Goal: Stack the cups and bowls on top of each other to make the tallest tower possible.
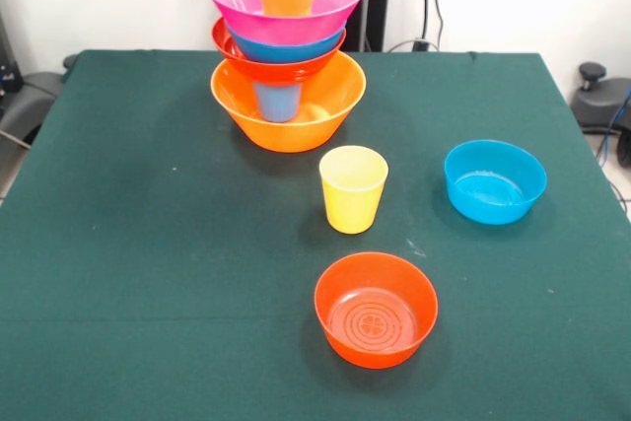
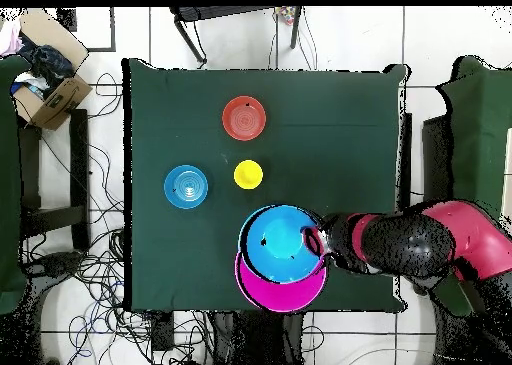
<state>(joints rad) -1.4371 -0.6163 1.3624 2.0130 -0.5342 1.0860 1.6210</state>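
One red-orange bowl (image 1: 376,309), one yellow cup (image 1: 353,188), one blue bowl (image 1: 494,180) loose.

Tower (image 1: 286,66) blocks far centre; yellow cup (image 1: 353,188), blue bowl (image 1: 494,181), red bowl (image 1: 376,309) stand apart; worktop (image 1: 128,244) left side open.

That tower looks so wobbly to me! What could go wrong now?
1. The tower is tall and rests on small cups set between the bowls, so a nudge might tip it.
2. From overhead, the top blue bowl sits off-centre over the pink bowl, so it could slide off.
3. The gripper is at that bowl's rim; pulling away could drag it.
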